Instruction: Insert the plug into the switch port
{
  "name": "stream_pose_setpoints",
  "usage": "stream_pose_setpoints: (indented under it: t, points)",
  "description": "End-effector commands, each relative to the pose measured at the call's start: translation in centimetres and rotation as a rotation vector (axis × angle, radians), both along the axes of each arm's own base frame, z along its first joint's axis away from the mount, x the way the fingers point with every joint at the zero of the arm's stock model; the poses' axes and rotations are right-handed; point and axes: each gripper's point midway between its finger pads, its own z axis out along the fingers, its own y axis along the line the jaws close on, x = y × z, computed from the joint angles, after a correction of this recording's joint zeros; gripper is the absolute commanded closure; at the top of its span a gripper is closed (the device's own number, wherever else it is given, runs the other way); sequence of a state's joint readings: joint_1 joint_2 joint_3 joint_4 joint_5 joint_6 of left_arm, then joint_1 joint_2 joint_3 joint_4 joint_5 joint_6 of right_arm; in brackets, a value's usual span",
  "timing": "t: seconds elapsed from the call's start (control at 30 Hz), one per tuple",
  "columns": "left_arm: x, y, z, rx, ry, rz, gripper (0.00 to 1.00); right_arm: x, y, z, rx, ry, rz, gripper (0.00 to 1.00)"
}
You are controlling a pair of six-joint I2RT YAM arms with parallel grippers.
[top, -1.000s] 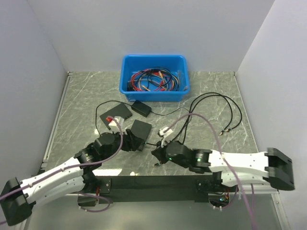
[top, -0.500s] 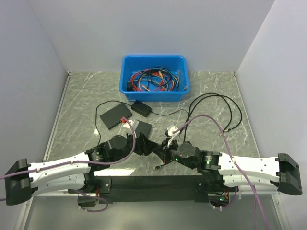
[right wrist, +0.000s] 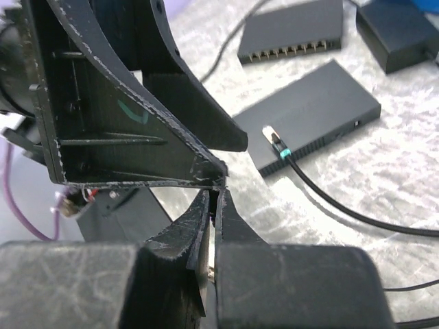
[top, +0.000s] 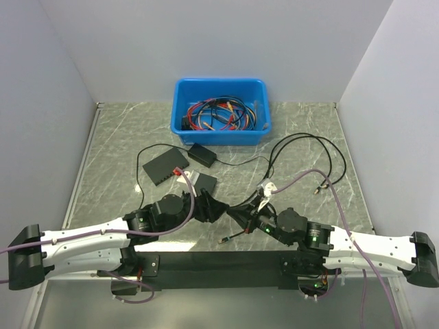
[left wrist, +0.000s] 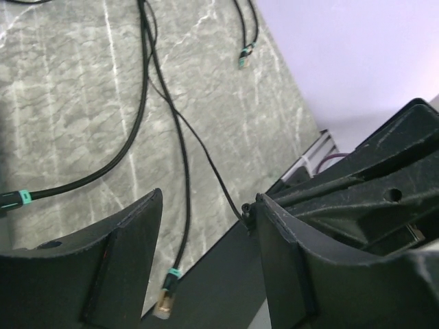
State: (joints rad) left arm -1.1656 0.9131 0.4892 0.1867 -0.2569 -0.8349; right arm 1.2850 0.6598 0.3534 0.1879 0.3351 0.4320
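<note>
While left hand (left wrist: 209,200) gapes apart, right hand (right wrist: 214,195) pinched shut — left fingers (right wrist: 137,103) in front, switch (right wrist: 322,120) behind, plug (left wrist: 163,310) brass-tipped in left wrist only.

Marble-look table (top: 302,123), glossy blue plastic bin (top: 226,138), matt black switch (right wrist: 295,22)

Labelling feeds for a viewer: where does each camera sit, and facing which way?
Top external: above, behind the left arm and right arm, looking down the table toward the blue bin; both show.
Left wrist: faces the robot's right over cables; the open left gripper frames it.
Right wrist: faces left and away at the near switch and far switch; shut right gripper below.
Shared: top external and right wrist show both switches, left gripper.
</note>
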Motion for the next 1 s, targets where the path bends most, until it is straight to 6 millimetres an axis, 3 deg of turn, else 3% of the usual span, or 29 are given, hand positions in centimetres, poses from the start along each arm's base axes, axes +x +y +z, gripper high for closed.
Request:
stream_pose_setpoints:
  t: [0.0, 0.13, 0.23, 0.33, 0.47, 0.73, 0.77, 0.83, 0.93, 0.97]
  points:
    - [-0.2, -0.2, 2.2, -0.057, -0.001, 0.004, 0.38, 0.9, -0.5, 2.9, 0.107, -0.049, -0.053, 1.0]
    - [-0.3, -1.3, 3.3, -0.075, -0.009, -0.026, 0.41, 0.9, -0.3, 3.1, 0.112, -0.056, -0.048, 1.0]
    - [-0.3, -2.2, 3.5, -0.076, -0.009, -0.05, 0.5, 1.0, -0.4, 3.4, 0.124, -0.061, -0.056, 1.0]
    - [-0.5, -2.9, 3.5, -0.081, 0.001, -0.071, 0.65, 1.0, -0.7, 3.9, 0.143, -0.067, -0.062, 1.0]
    - [-0.8, -3.3, 3.9, -0.109, 0.004, -0.092, 0.99, 0.9, -0.8, 4.1, 0.152, -0.074, -0.056, 1.0]
    - [-0.7, -2.7, 3.9, -0.118, 0.009, -0.062, 0.99, 0.7, -0.7, 4.4, 0.172, -0.071, -0.044, 0.98]
    - [-0.5, -2.3, 4.2, -0.129, 0.012, -0.036, 0.99, 0.7, -0.7, 4.3, 0.169, -0.066, -0.047, 0.8]
    - [-0.2, -1.7, 3.9, -0.129, 0.021, -0.008, 0.99, 0.7, -0.7, 4.2, 0.159, -0.065, -0.049, 0.56]
    - [0.0, -1.1, 4.0, -0.147, 0.025, 0.019, 0.99, 0.8, -0.7, 3.8, 0.143, -0.058, -0.052, 0.39]
    - [0.0, -0.9, 4.1, -0.157, 0.028, 0.026, 0.99, 0.7, -0.6, 3.5, 0.139, -0.056, -0.05, 0.39]
